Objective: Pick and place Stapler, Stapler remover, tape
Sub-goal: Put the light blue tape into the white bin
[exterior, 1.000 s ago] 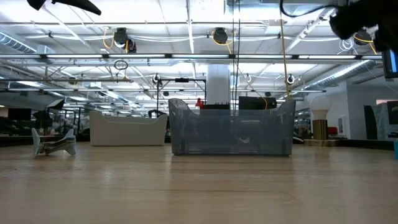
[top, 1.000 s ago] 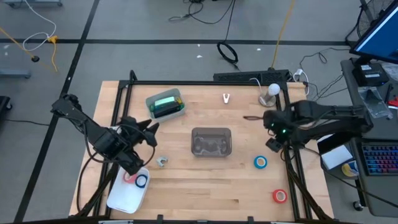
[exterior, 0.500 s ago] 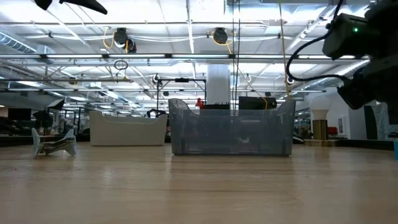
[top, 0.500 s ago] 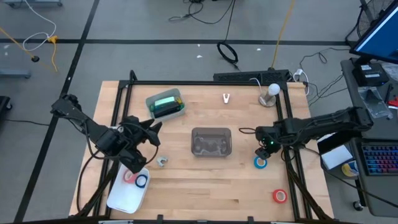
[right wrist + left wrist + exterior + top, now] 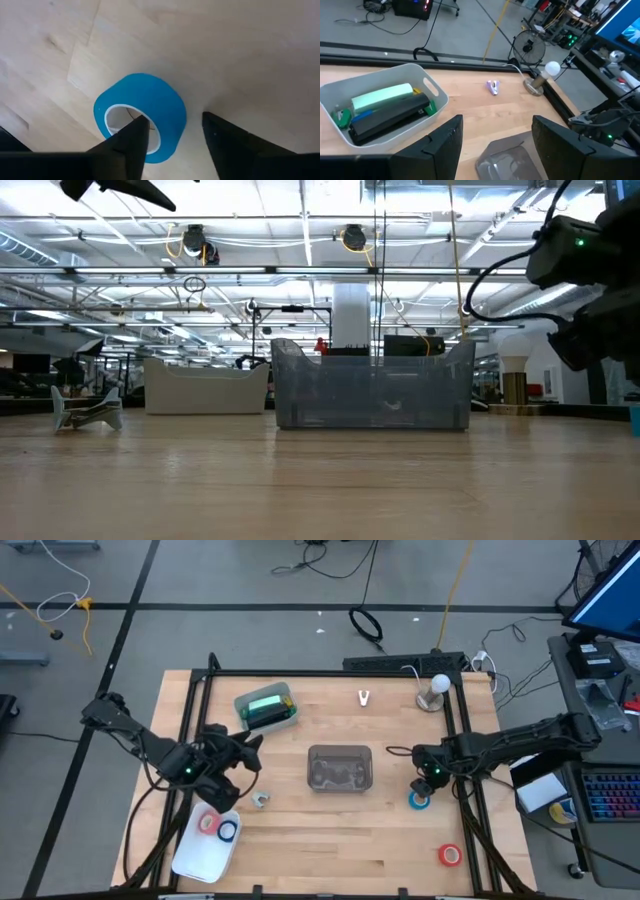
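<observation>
**Right jaws straddle the blue tape roll, not yet clamped**

The right gripper (image 5: 172, 135) hangs directly over the blue tape roll (image 5: 141, 116), jaws parted, one finger (image 5: 125, 145) lined up with the roll's pale centre hole and the other outside its wall. That placement suggests a pinch on the ring's wall rather than across its full width. No contact shows yet, so the roll lies free and flat on the tabletop (image 5: 390, 830).

Taking the clear bin (image 5: 340, 768) at the tabletop's middle as landmark: the blue tape roll lies just to its right and a little nearer the front edge, under the right gripper (image 5: 424, 785). A red tape roll (image 5: 450, 855) sits farther right and well forward of the bin. The mint-green stapler (image 5: 266, 704) rests in a white tub (image 5: 287, 718) behind and left of the bin, beside a dark block. A small metal piece, probably the stapler remover (image 5: 261, 799), lies just left and forward of the bin. A white tray (image 5: 192, 862) farther left and forward already holds a red and a blue roll, so it looks like the tape's destination.

The left gripper (image 5: 243, 747) waits left of the bin with its jaws spread, holding nothing
</observation>
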### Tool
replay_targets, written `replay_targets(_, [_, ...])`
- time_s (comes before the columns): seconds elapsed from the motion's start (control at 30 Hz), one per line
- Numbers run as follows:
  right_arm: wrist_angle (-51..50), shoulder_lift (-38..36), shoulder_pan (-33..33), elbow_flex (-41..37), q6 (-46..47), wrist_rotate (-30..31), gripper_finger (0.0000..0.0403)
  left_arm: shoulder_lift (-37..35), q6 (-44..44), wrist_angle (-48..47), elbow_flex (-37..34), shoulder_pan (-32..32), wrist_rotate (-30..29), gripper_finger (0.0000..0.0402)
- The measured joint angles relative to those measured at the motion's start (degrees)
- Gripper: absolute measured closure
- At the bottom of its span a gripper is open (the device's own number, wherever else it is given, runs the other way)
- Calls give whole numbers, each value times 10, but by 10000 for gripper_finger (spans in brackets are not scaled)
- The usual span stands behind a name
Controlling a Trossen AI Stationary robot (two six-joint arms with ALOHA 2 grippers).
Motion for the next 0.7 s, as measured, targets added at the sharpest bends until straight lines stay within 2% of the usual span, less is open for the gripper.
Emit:
replay_targets(0.1, [-3, 1, 0, -14, 8, 2, 270, 0, 9, 0, 0, 7, 9, 165])
replay_targets(0.23, [-6, -1, 0, -15, -10, 2, 360, 0, 14, 2, 0, 19, 10, 165])
replay_targets(0.27, [-3, -4, 0, -13, -17, -1, 371, 0, 14, 4, 0, 23, 10, 165])
replay_targets(0.37, [15, -22, -2, -4, -30, -17, 371, 0, 14, 5, 0, 31, 12, 165])
replay_targets(0.5, [102, -58, -8, 28, -34, -67, 371, 0, 13, 31, 0, 44, 15, 165])
replay_targets(0.6, [227, -81, -13, 44, -18, -88, 371, 1, 16, 65, -1, 53, 18, 165])
replay_targets(0.7, [392, -96, -30, 60, -8, -82, 371, 2, 74, 117, -1, 65, 44, 165])
